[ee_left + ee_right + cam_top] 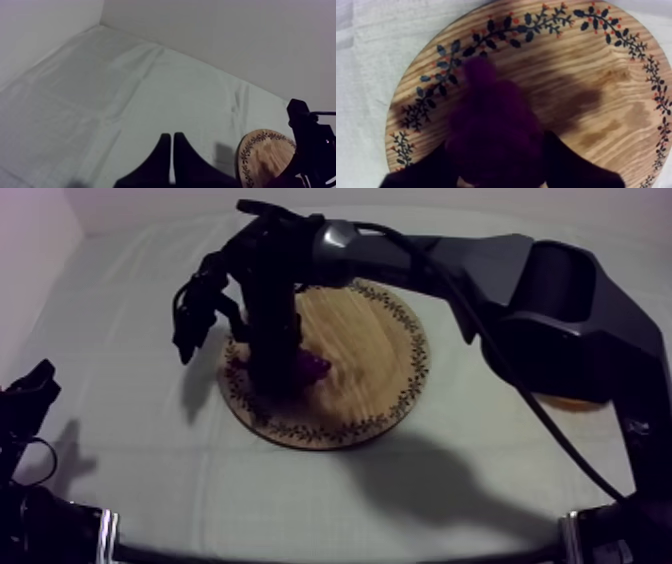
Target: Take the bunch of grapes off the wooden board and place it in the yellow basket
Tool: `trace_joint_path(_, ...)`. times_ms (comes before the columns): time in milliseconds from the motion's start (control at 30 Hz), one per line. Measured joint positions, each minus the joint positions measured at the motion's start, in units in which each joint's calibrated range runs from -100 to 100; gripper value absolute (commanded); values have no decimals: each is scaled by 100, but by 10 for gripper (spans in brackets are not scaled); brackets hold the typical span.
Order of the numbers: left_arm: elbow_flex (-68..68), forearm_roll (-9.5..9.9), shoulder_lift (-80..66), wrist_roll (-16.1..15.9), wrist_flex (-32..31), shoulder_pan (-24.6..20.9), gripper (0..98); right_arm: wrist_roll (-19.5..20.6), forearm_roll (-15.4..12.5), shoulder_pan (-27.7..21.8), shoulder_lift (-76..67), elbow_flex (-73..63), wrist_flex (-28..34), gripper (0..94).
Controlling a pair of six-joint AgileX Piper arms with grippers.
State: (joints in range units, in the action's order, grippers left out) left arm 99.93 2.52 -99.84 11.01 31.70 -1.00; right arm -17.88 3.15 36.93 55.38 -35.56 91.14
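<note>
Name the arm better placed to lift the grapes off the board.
Right. The right gripper is down on the wooden board, fingers closing round the bunch of grapes. The left gripper sits shut over bare cloth, away from the board.

Overhead and both wrist cameras share the board (372,358).

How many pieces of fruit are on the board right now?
1: the bunch of grapes, on the wooden board between the fingers of the right end effector. The arm may hide others.
</note>
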Motion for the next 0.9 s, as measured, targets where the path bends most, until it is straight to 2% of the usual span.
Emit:
trace_joint_path(333, 0, 0, 0, 0, 0, 0, 0, 33, -36, 71, -487, 500, -91, 283)
trace_joint_path(633, 0, 0, 0, 0, 0, 0, 0, 21, -37, 103, -1307, 738, 97, 293)
trace_joint_path(900, 0, 0, 0, 0, 0, 0, 0, 3, 95, 132, -2141, 849, 315, 287)
